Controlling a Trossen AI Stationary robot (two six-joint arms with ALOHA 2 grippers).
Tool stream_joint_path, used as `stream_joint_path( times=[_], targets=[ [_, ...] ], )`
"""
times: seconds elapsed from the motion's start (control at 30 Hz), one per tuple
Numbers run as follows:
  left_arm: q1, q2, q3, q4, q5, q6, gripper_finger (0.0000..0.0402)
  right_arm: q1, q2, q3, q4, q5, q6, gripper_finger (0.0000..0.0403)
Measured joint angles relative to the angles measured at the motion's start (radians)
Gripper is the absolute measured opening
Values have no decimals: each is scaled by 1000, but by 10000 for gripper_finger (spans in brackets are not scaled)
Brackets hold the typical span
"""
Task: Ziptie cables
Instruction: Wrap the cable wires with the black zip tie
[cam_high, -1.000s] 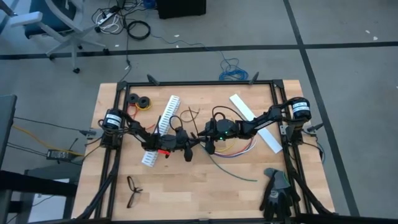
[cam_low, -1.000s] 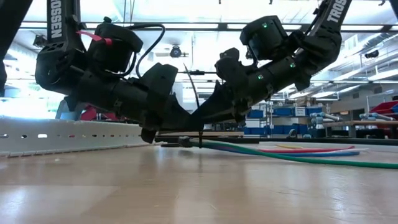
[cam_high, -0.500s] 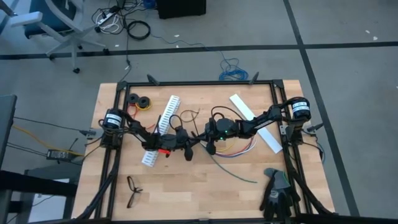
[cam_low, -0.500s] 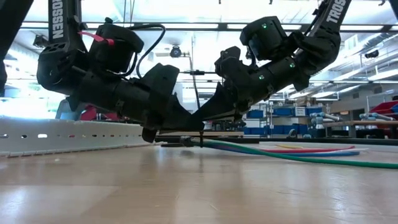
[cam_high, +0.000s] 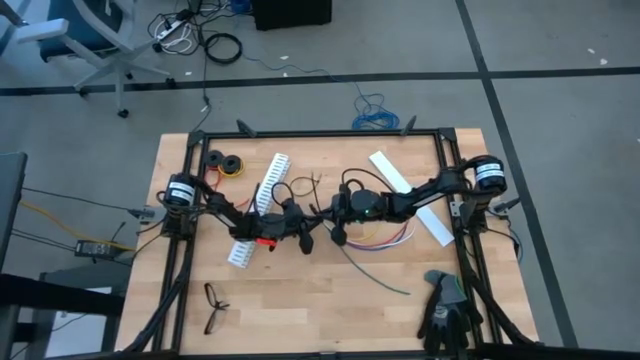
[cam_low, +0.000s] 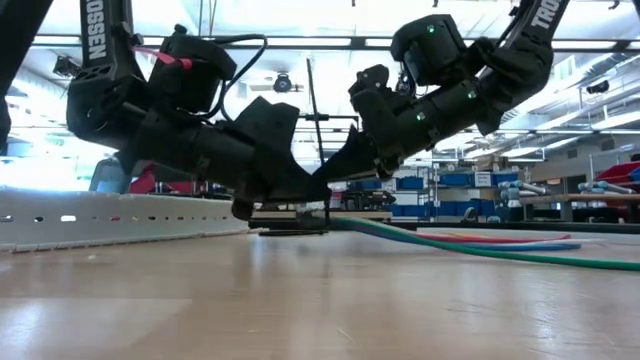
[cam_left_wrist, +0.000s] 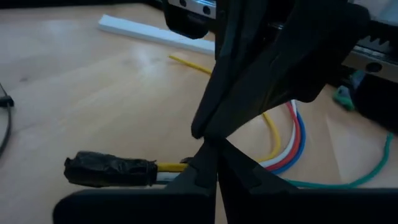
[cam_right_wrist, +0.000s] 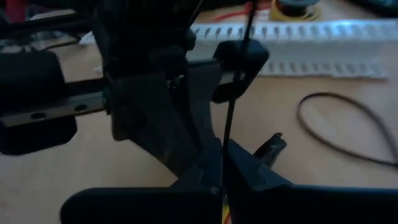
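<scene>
Both arms meet nose to nose low over the middle of the table (cam_high: 300, 300). The left gripper (cam_high: 306, 236) has its jaws pinched shut at the taped end of the cables (cam_left_wrist: 283, 134), whose coloured strands fan out across the wood beneath the right arm. The right gripper (cam_high: 328, 216) has its jaws closed on a thin black ziptie (cam_low: 314, 125) that stands nearly upright between the two. The white slotted strip (cam_high: 260, 205) lies under the left arm

2 hands (cam_low: 318, 192) seemingly meeting over cables (cam_low: 470, 246)
</scene>
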Motion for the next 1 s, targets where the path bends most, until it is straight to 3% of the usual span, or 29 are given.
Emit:
stream_joint_path(
  times=[0.17, 0.43, 0.73, 1.0],
  targets=[
    [0, 15, 14, -29, -21, -3, 16, -2, -38, -1, -4, 30, -24, 0],
    [-6, 170, 118, -42, -52, -38, 17, -3, -82, -2, -10, 50, -29, 0],
    [-22, 187, 141, -61, -70, 5, 17, -3, -110, -5, -51, 66, -35, 0],
    [-45, 192, 114, 96, -28, 70, 17, -6, -119, -1, -277, 85, 59, 9]
  ],
)
